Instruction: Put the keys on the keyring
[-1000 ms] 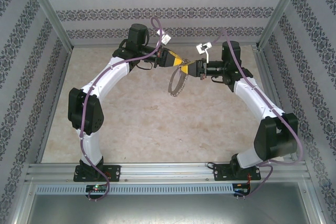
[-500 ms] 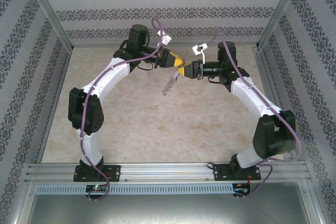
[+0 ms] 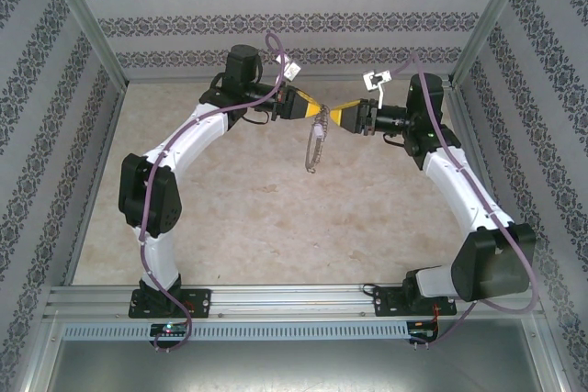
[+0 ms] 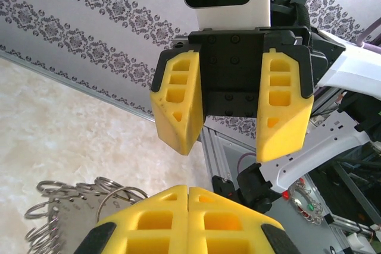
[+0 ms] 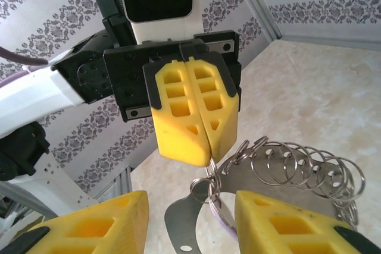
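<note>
Keyring [image 3: 315, 148] hangs from left gripper [image 3: 322, 113]

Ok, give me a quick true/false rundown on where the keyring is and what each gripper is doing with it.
1. The left gripper is shut on the keyring. True.
2. The right gripper is clamped on the keyring too. False: its jaws stand apart, not closed on the ring.
3. The keyring lies flat on the table. False: it hangs in the air below the left gripper's tips.
4. Small wire loops fringe the keyring's rim. True.
5. The two grippers are far apart, at opposite sides of the table. False: they face each other tip to tip, close together.
</note>
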